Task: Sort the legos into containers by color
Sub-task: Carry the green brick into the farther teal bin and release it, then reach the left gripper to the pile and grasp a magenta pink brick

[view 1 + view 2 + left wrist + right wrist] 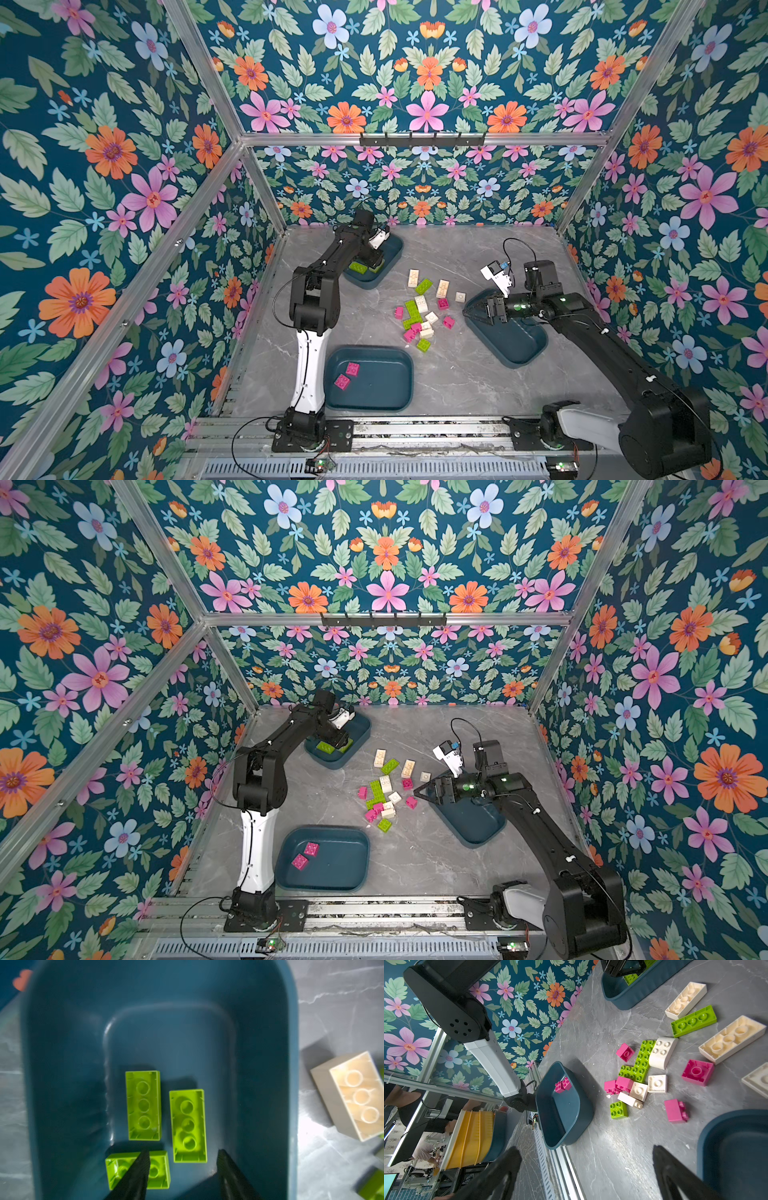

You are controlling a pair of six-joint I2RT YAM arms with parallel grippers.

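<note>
Left wrist, left pincer [184, 1151] parted, hemmed by bin [291, 1064] (green bricks [143, 1105] below)

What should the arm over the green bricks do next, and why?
Probably lift the left tool out of the bin: its jaws stand apart, holding nothing, three green bricks already lie inside, and more green ones wait in the pile.

green bricks [143, 1105]: studs down, far bin [392, 249] | two pink bricks [352, 368]: near bin [386, 382] | mixed pile [422, 305]: near right bin [519, 345]
</note>
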